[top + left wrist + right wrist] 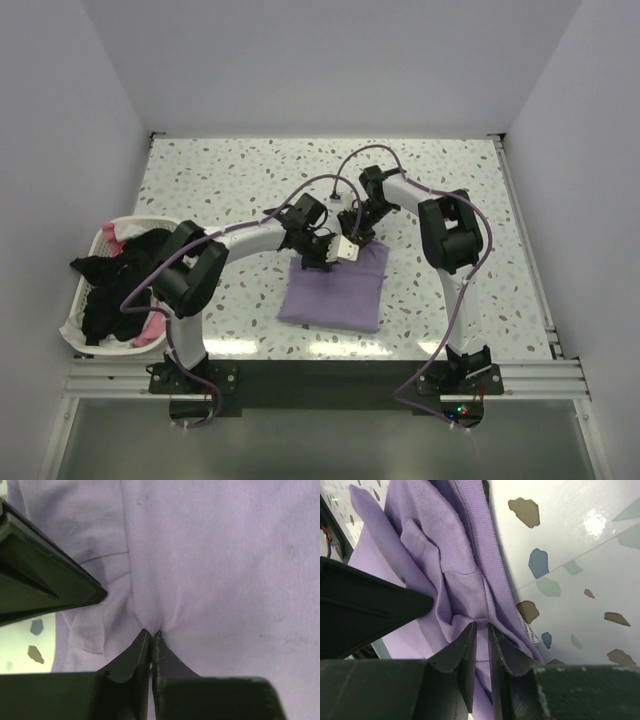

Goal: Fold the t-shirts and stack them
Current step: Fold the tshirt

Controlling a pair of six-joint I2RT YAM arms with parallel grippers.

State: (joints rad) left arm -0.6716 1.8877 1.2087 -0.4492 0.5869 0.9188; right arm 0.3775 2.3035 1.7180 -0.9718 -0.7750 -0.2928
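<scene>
The lilac-purple t-shirt (pixel 335 290) lies partly folded on the table near the front middle. My left gripper (pixel 318 256) is shut on the shirt's cloth near the middle of its far edge; the left wrist view shows the fabric (pixel 210 555) puckered into the closed tips (pixel 151 632). My right gripper (pixel 357 238) is at the middle of the shirt's far edge, jaws nearly closed with a fold of lilac cloth (pixel 465 580) between them beside the ribbed collar (pixel 485 545). A black shirt (pixel 115 285) and a pink one (pixel 150 330) lie in the basket.
A white laundry basket (pixel 85 310) stands at the table's left edge, holding the black and pink cloth. The speckled tabletop (pixel 250 180) stretches behind the arms. White walls close in the back and sides.
</scene>
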